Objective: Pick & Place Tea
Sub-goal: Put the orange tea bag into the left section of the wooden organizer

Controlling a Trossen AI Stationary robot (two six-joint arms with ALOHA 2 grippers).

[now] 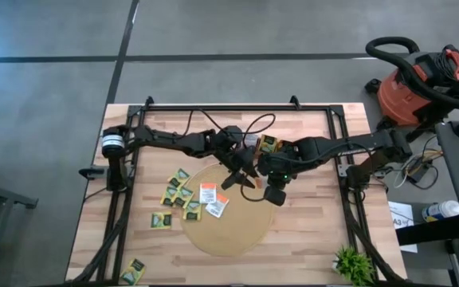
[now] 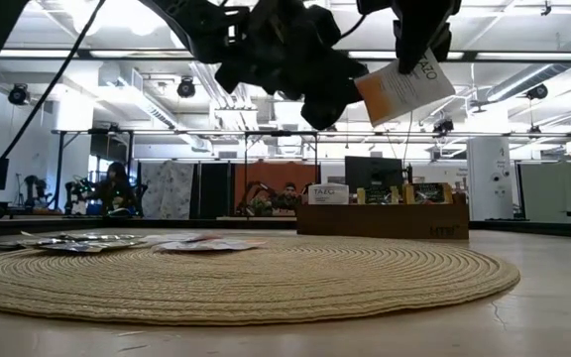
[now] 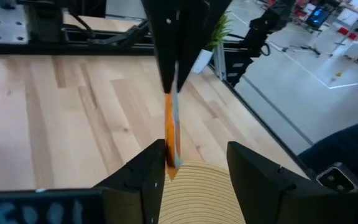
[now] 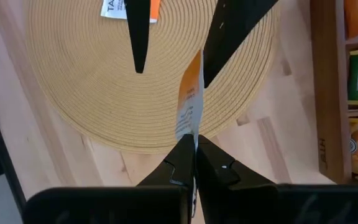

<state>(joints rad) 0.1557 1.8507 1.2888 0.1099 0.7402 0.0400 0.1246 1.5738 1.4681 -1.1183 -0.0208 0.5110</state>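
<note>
Tea sachet hangs pinched in my right gripper above the mat's far edge, edge-on between my open left gripper's fingers, and I judge it could crumple or drop if they close off-centre.

- Two dark arms reach in from the table's sides and meet over the far edge of the round mat.
- Left gripper and right gripper hang close together — a bit of orange shows between them.
- Two orange-and-white sachets lie on the mat.
- Yellow-green sachets cluster just left of the mat — another sachet lies at the near edge.
- A plant stands at the near right corner.
</note>
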